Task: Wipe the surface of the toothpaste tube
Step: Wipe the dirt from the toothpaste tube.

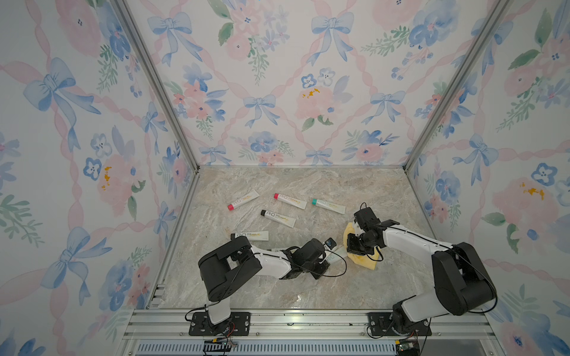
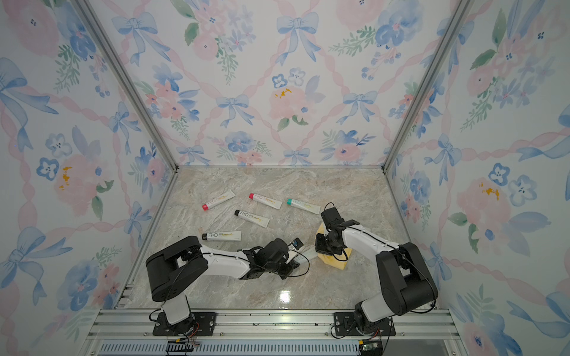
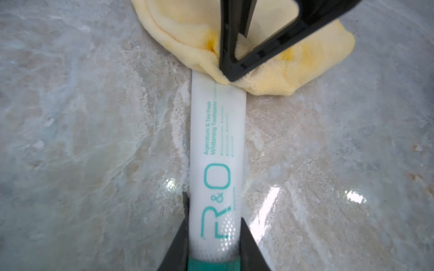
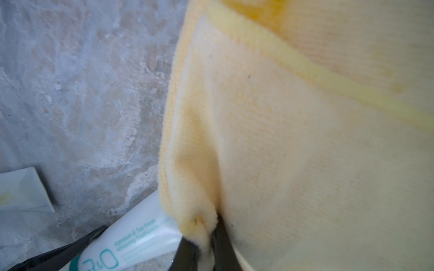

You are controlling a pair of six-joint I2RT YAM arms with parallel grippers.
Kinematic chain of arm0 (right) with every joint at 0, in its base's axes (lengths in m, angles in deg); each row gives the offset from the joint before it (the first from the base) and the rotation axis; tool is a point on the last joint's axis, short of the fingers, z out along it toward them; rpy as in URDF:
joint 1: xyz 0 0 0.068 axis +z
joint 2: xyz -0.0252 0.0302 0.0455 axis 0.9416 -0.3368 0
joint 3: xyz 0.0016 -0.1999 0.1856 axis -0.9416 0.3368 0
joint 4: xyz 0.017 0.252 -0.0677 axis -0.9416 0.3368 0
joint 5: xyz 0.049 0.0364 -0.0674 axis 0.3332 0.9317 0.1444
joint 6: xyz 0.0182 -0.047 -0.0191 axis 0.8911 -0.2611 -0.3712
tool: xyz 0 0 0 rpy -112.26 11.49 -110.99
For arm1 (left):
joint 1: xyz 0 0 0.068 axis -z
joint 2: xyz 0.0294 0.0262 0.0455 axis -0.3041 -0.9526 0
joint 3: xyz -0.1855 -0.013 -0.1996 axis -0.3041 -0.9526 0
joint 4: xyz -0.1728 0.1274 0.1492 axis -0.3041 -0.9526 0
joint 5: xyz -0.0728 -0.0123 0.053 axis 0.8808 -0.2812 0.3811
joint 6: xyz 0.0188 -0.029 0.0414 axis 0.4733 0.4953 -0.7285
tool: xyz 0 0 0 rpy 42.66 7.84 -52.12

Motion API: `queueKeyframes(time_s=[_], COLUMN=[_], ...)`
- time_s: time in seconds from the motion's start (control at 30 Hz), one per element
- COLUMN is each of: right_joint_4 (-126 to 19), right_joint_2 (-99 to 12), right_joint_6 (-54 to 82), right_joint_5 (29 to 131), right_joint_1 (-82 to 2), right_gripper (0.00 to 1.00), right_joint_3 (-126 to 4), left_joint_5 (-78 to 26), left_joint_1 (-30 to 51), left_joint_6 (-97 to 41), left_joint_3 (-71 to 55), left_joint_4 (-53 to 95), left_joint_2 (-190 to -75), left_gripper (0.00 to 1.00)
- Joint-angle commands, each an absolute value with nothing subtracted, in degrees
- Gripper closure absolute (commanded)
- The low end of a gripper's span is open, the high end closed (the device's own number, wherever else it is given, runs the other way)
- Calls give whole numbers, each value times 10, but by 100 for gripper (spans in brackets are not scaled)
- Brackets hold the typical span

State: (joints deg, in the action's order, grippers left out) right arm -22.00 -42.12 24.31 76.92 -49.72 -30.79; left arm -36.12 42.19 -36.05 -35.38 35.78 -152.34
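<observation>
In the left wrist view my left gripper (image 3: 214, 207) is shut on the toothpaste tube (image 3: 217, 152), a white tube with teal "R&O" lettering, gripped just above its teal cap. The tube lies along the marble counter. Its flat far end touches a yellow cloth (image 3: 305, 58). My right gripper (image 4: 204, 231) is shut on a bunched fold of that cloth (image 4: 305, 140), right beside the tube (image 4: 141, 234). In a top view the two grippers meet at centre right, the left gripper (image 1: 322, 263) next to the right gripper (image 1: 351, 246), with the cloth (image 1: 365, 262) under the right one.
Several other tubes lie farther back on the counter: a pink-capped tube (image 1: 243, 200), a red-capped tube (image 1: 290, 201), a teal-capped tube (image 1: 328, 206) and two black-capped ones (image 1: 278, 218), (image 1: 249, 236). Floral walls close in three sides.
</observation>
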Motion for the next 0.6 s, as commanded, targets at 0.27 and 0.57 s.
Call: queueKeyframes(time_s=[0.27, 0.57], right_joint_4=[-207, -234], right_joint_2=[-440, -449], right_joint_6=[258, 274], right_joint_5=[869, 903], right_joint_1=[-424, -405], right_gripper=[87, 87], right_joint_3=[-295, -282], left_joint_5=[-370, -372], left_joint_1=[417, 418], left_joint_6=[-361, -361], left_joint_3=[-362, -361], left_joint_4=[335, 335], left_joint_2=[-1535, -1536], left_gripper=[78, 78])
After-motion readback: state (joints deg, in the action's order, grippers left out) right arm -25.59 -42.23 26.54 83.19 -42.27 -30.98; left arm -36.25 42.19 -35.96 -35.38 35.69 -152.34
